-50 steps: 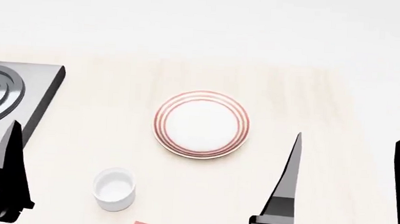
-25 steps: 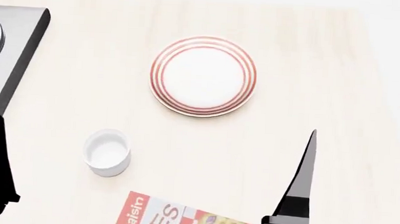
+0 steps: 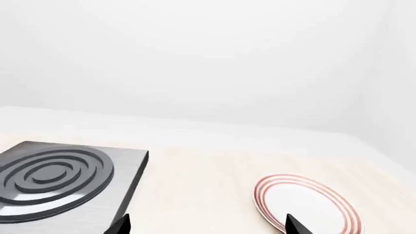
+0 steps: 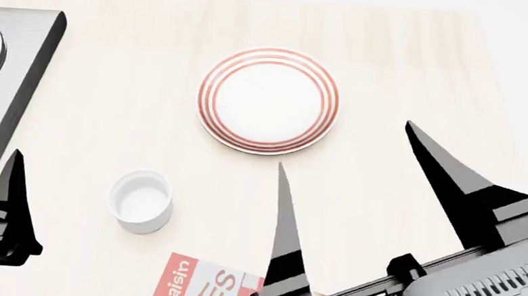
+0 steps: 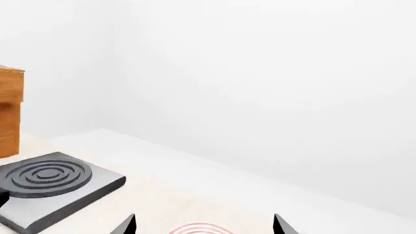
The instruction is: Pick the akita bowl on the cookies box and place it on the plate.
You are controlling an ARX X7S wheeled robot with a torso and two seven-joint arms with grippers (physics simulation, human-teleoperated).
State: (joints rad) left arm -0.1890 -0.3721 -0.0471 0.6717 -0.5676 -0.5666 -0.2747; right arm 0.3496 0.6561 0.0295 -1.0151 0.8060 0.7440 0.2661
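Observation:
The plate [image 4: 268, 101], white with thin red rings, lies mid-table; it also shows in the left wrist view [image 3: 305, 204] and as a sliver in the right wrist view [image 5: 198, 228]. Only the top edge of the red-and-white cookies box [image 4: 205, 284] shows at the head view's bottom edge. The akita bowl's rim just shows at that edge, on the box. My right gripper [image 4: 345, 145] hangs open and empty, nearer than the plate and to its right, beyond the box. My left gripper [image 3: 206, 225] is open and empty; one of its fingers [image 4: 9, 202] shows at the head view's left.
A small plain white cup [image 4: 141, 200] stands left of the box. A grey hob with dark concentric rings [image 4: 10, 74] occupies the table's left side, also seen as the hob [image 5: 46, 180]. A wooden block [image 5: 9, 112] stands beyond it. The table's right edge [image 4: 489, 85] is near.
The head view tilted down, bringing the cookies box into sight. The right gripper has since swung left and forward, with more of its arm showing. The left finger rose slightly.

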